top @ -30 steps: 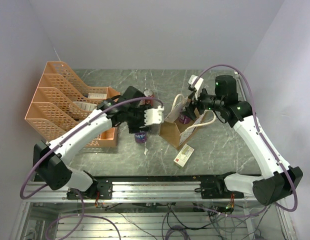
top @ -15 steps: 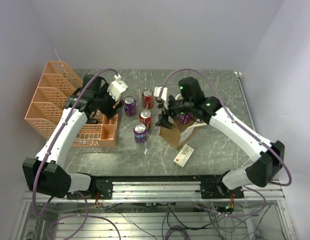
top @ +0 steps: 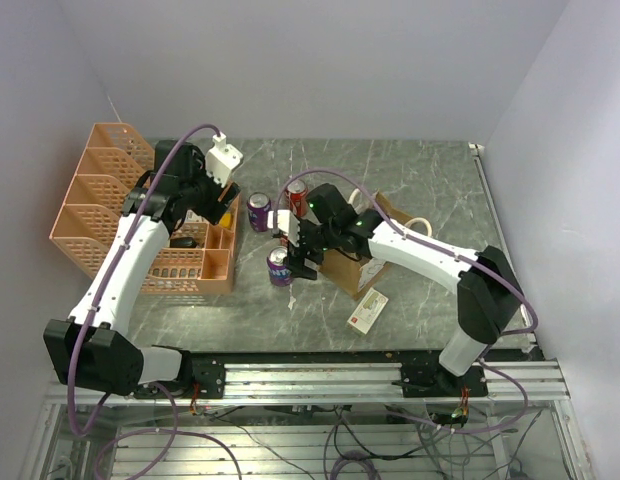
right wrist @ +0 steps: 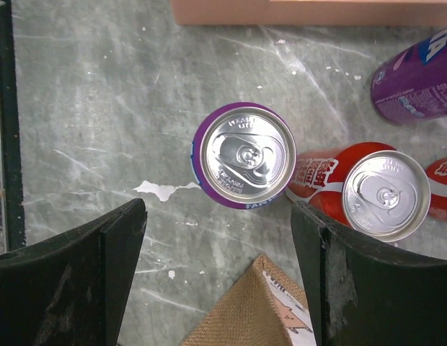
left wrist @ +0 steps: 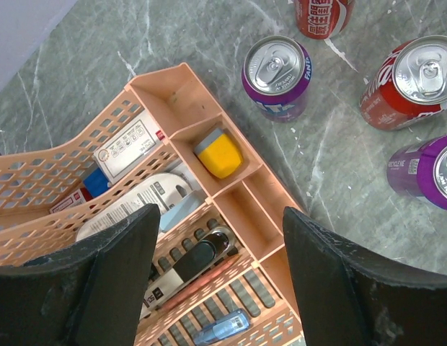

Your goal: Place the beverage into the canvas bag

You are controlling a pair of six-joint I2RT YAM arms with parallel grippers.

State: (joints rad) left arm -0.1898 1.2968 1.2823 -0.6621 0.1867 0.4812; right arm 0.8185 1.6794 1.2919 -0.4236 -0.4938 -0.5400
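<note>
Several beverage cans stand on the marble table left of the canvas bag (top: 342, 272): a purple one (top: 258, 212), a red one (top: 296, 197) and a nearer purple one (top: 279, 267). My right gripper (top: 295, 252) hangs open above the nearer purple can (right wrist: 243, 155), holding nothing. A red can (right wrist: 375, 189) stands beside it, and the bag's tan corner (right wrist: 259, 310) lies between the fingers. My right arm hides most of the bag. My left gripper (top: 212, 200) is open and empty above the orange rack (left wrist: 231, 194), with cans (left wrist: 277, 77) to its right.
The orange mesh rack (top: 110, 210) fills the left side and holds a yellow item (left wrist: 218, 153) and small gadgets. A small white and red box (top: 367, 310) lies in front of the bag. A cream bag handle (top: 420, 228) sticks out to the right.
The left arm pulled back from the table's middle to over the rack. The right gripper swung left from the bag's handles to above the cans.
</note>
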